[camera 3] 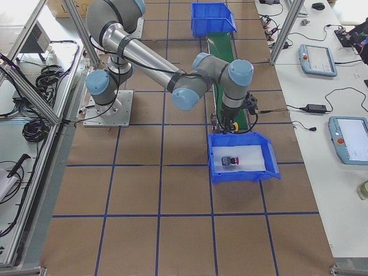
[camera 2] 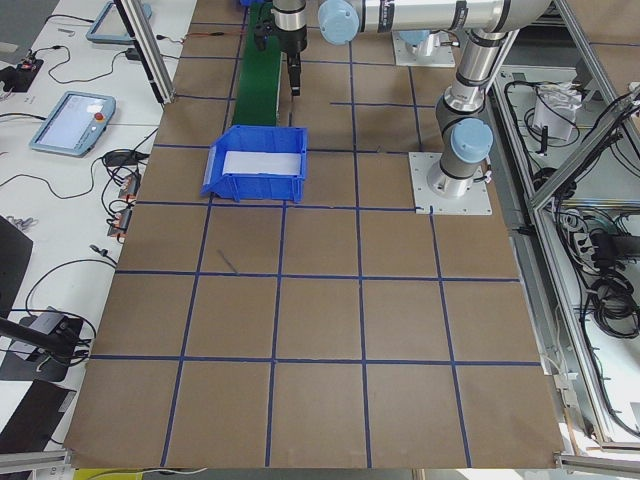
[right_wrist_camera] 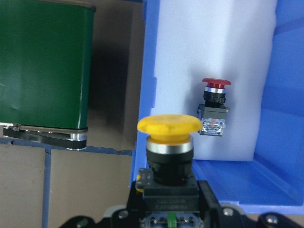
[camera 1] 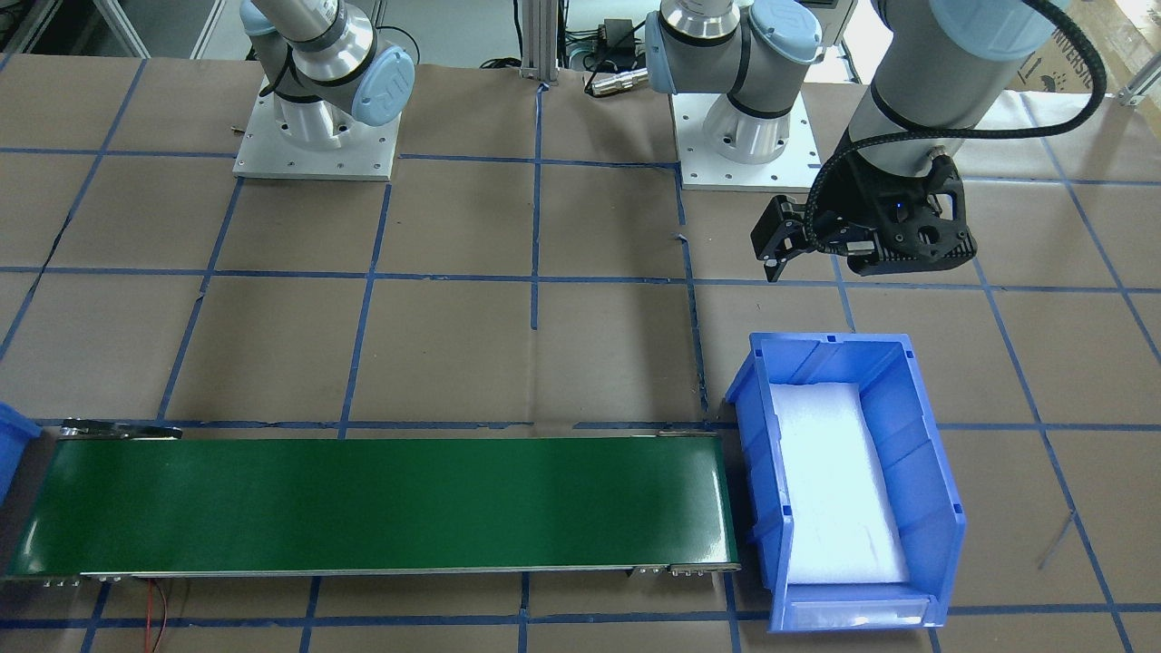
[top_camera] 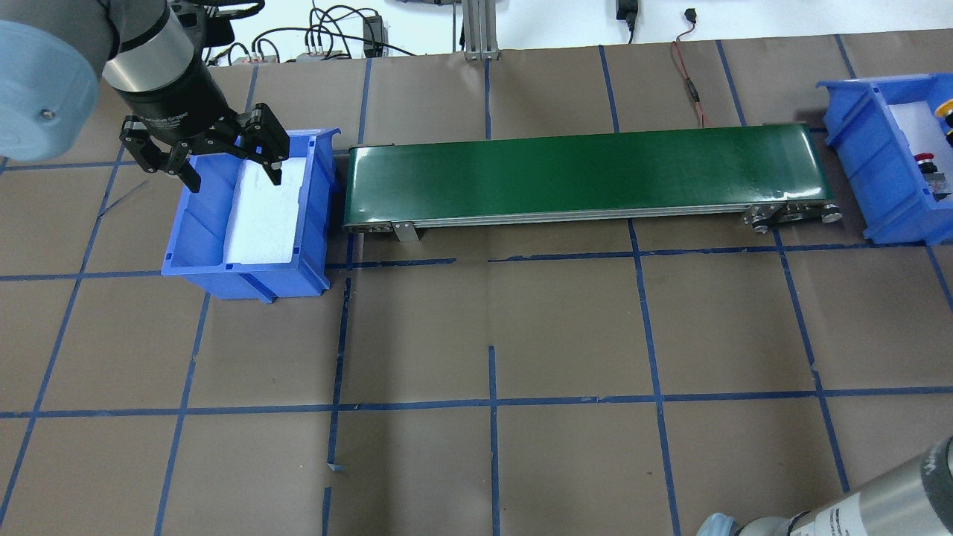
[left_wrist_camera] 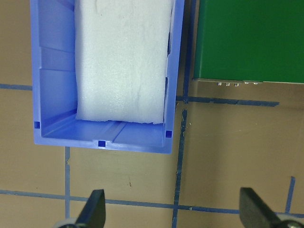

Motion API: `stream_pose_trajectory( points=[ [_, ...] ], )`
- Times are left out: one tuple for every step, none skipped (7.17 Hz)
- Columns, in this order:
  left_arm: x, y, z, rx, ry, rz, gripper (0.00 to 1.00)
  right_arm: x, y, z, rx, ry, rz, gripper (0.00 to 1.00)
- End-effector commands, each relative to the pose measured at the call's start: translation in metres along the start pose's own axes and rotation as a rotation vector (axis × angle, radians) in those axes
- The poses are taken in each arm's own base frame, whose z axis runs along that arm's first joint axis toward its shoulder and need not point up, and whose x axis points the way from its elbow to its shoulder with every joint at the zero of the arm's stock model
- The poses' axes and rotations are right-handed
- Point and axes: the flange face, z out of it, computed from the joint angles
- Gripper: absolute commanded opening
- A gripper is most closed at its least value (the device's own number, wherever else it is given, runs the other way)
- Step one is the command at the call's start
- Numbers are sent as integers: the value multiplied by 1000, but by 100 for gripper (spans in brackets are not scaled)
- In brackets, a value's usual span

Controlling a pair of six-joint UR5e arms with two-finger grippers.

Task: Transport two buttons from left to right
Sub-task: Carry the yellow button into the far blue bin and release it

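Note:
In the right wrist view my right gripper (right_wrist_camera: pixel 168 202) is shut on the black body of the yellow-capped button (right_wrist_camera: pixel 168 130). It holds it sideways over the near edge of the right blue bin (right_wrist_camera: pixel 285 95). The red-capped button (right_wrist_camera: pixel 215 107) lies on its side on the white foam inside that bin; it also shows in the exterior right view (camera 3: pixel 230 160) and the overhead view (top_camera: pixel 925 159). My left gripper (top_camera: pixel 216 158) is open and empty above the far end of the left blue bin (top_camera: pixel 246 279), which holds only white foam.
A long green conveyor belt (top_camera: pixel 588 175) runs between the two bins. The brown tabletop is marked with a blue tape grid. The arm bases (camera 1: pixel 313 136) stand on white plates on the robot's side. A red cable (top_camera: pixel 689 82) lies behind the belt.

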Motion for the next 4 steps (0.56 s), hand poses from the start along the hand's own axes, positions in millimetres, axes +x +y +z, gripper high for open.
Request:
stream_pose_trajectory(
  points=[
    [1,1,1,-1,0,2,100,34,-28,26,-2,-6,-4,9],
    [1,1,1,-1,0,2,100,42,-41,47,-8,-17,-6,9],
    [2,1,0,-1,0,5,100,47,-47,72,-24,-40,-6,9],
    [4,1,2,-5,0,8,100,50,-48,79,-21,-37,-3,9]
  ],
)
